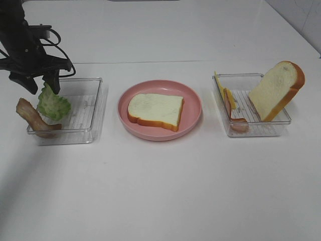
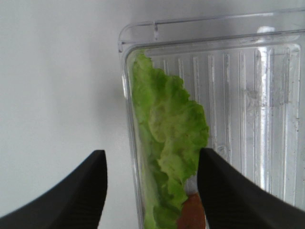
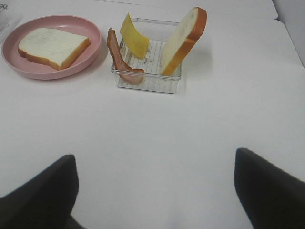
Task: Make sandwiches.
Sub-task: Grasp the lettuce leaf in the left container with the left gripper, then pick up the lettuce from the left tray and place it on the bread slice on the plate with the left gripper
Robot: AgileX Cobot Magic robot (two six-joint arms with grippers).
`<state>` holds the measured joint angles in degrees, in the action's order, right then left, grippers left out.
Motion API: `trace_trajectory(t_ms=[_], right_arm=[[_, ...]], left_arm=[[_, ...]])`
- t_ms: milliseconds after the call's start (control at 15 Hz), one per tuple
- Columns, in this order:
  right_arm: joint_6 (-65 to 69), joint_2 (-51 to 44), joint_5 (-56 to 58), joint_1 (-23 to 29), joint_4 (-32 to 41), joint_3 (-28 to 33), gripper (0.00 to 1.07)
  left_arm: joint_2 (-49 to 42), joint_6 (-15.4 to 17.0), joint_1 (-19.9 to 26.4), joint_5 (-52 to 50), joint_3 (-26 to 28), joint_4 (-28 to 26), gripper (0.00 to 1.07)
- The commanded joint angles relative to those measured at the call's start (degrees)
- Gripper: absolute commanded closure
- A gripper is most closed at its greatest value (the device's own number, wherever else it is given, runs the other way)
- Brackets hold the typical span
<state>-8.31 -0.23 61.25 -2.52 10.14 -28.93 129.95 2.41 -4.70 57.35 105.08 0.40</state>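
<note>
Far left: a bacon strip (image 1: 32,116) draped over the near-left corner of the left tray (image 1: 95,110), with ruffled lettuce (image 1: 54,104) propped on edge against that tray's left wall. Left gripper (image 2: 152,152) down over the leaf, jaws parted, one finger apparently outside the wall and one inside, nothing pinched yet. Probably light, floppy and a little slick: best taken by the upper ruffled edge, clear of the wall, with a gentle squeeze.

Centre: pink plate (image 1: 193,108) carrying one bread slice (image 1: 155,110), flat and bare on top.

Right: right tray (image 1: 261,129) holding cheese (image 1: 228,98) and a second bacon strip (image 1: 236,120) leaning at its left wall, plus a second bread slice (image 1: 275,90) tilted up at the right end. Spongy-looking and light, easiest pinched across the crust. Right gripper (image 3: 155,157) spread wide above bare table, on the near side of the right tray and well apart from it, holding nothing.
</note>
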Motion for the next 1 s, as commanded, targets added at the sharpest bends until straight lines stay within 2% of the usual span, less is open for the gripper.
trace_trajectory(t_ms=[67, 200, 467, 800, 933, 1000], right_arm=[[-0.57, -1.15, -0.34, -0.23, -0.11, 0.11, 0.28], [-0.57, -1.15, -0.34, -0.23, -0.11, 0.11, 0.28], [-0.57, -1.15, -0.34, -0.23, -0.11, 0.11, 0.28], [-0.57, -1.15, -0.34, -0.23, -0.11, 0.11, 0.28], [-0.57, -1.15, -0.34, -0.23, -0.11, 0.11, 0.28], [-0.57, -1.15, -0.34, -0.23, -0.11, 0.11, 0.28]], left_arm=[[0.06, -0.06, -0.17, -0.23, -0.34, 0.23, 0.68], [0.06, -0.06, -0.17, -0.23, -0.34, 1.03, 0.84], [0.0, -0.52, -0.17, 0.4, -0.34, 1.09, 1.07], [-3.21, -1.6, -0.17, 0.8, -0.29, 0.06, 1.07], [-7.1, -2.41, -0.17, 0.57, 1.26, -3.44, 1.07], [-8.37, -3.55, -0.17, -0.11, 2.35, -7.05, 1.07]])
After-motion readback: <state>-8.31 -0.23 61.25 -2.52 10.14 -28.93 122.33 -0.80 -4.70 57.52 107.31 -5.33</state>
